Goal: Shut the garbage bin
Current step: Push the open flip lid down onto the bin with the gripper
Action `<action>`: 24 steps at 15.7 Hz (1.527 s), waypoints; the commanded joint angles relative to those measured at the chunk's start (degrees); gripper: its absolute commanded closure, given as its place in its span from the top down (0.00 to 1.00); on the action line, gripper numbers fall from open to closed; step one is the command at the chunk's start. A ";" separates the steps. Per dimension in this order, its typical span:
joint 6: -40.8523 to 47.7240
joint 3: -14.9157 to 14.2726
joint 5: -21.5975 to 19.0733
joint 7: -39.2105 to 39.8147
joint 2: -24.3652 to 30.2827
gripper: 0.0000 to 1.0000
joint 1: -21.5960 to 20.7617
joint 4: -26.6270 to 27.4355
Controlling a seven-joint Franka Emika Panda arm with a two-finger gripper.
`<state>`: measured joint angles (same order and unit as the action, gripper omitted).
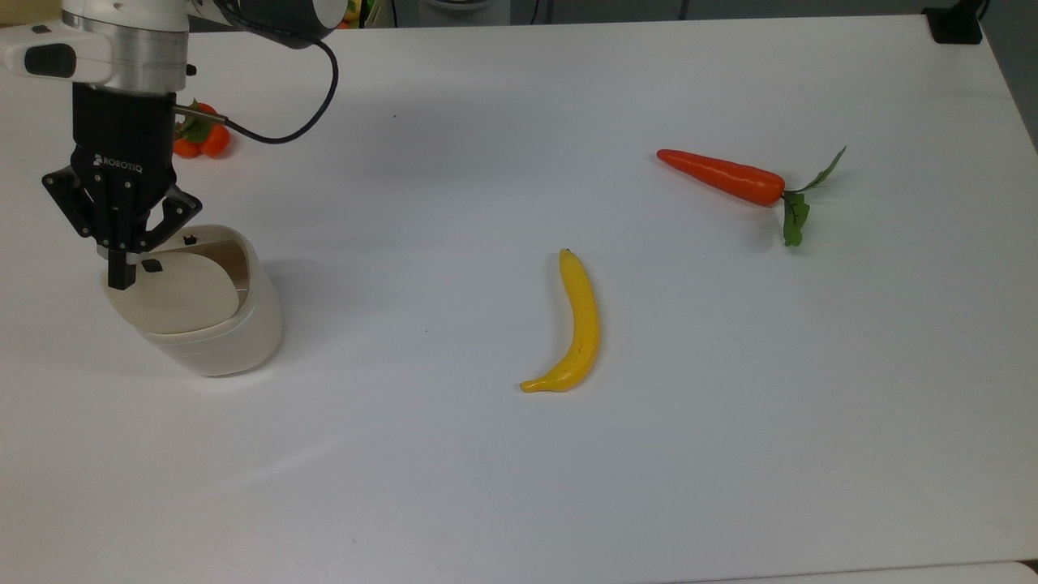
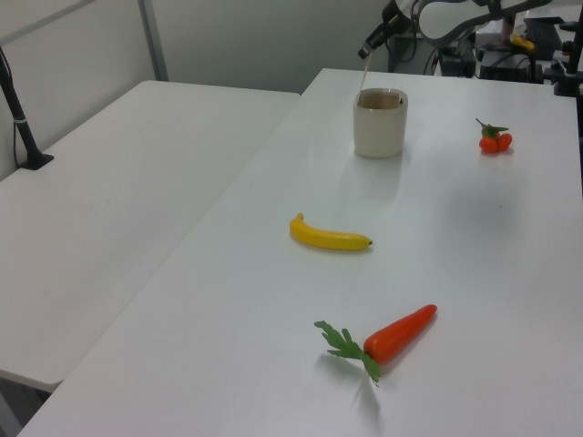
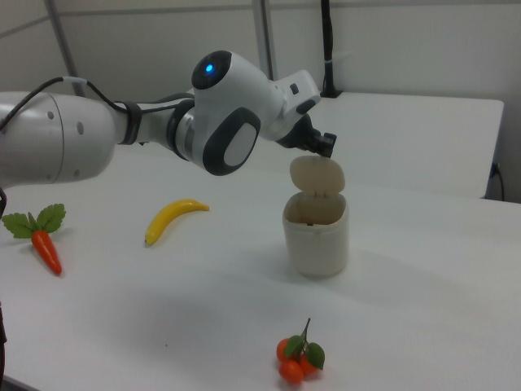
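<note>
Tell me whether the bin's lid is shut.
No, in the right view the lid stands upright above the bin's open mouth.

Garbage bins: 1, the cream-white garbage bin (image 1: 212, 324) with 1 hinged lid (image 1: 174, 292) standing up from its rim
Black square marks on the lid: 1 (image 1: 152, 265)
Bananas: 1, the yellow banana (image 1: 577, 324)
Carrots: 1, the orange carrot (image 1: 722, 176) with green leaves at 1 end
Tomato clusters: 1, the cluster of small orange tomatoes (image 3: 298, 359) with a green leaf; 3 fruits can be made out in the right view
Robot arms: 1 arm (image 3: 163, 126)
Grippers: 1, the gripper (image 1: 122, 276) over the lid
White tables: 2, the table (image 2: 455, 273) carrying everything and 1 side table (image 2: 109, 182) beside it
</note>
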<state>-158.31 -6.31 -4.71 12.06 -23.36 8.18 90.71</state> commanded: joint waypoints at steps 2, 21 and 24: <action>2.55 -0.45 -0.48 2.79 2.18 0.00 -0.27 2.81; 20.76 -0.54 1.01 13.08 3.24 0.00 0.87 4.30; 20.67 -0.54 1.72 13.08 2.80 0.00 0.87 4.74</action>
<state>-138.74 -6.55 -4.06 24.21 -21.41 9.33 93.89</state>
